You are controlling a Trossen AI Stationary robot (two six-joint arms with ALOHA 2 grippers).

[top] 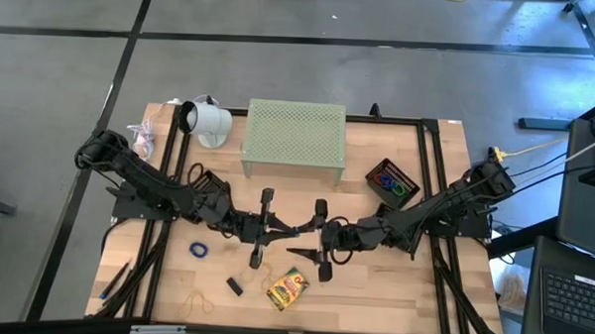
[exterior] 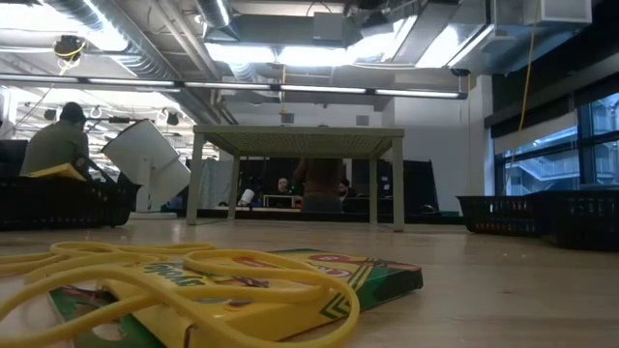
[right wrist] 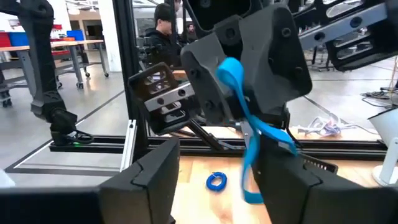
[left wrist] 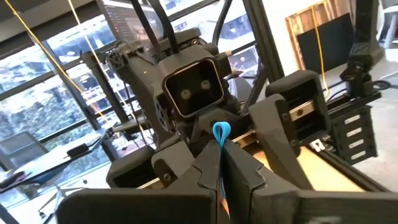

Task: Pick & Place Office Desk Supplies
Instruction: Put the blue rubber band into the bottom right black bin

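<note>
Left gripper (right wrist: 249, 106) pinches blue band (right wrist: 249, 124) between right gripper's (right wrist: 217, 180) fingers.

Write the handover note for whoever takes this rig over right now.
Left gripper: shut on a blue elastic band, held above mid-table.
Right gripper: open, fingers on either side of that band, not yet gripping.
On the table: blue coiled ring, small black piece, yellow-green crayon box with yellow rubber bands lying over it, tan rubber band.
Done: some coloured items sit in the black mesh tray.
Left: finish the pass, then clear the loose items.
</note>
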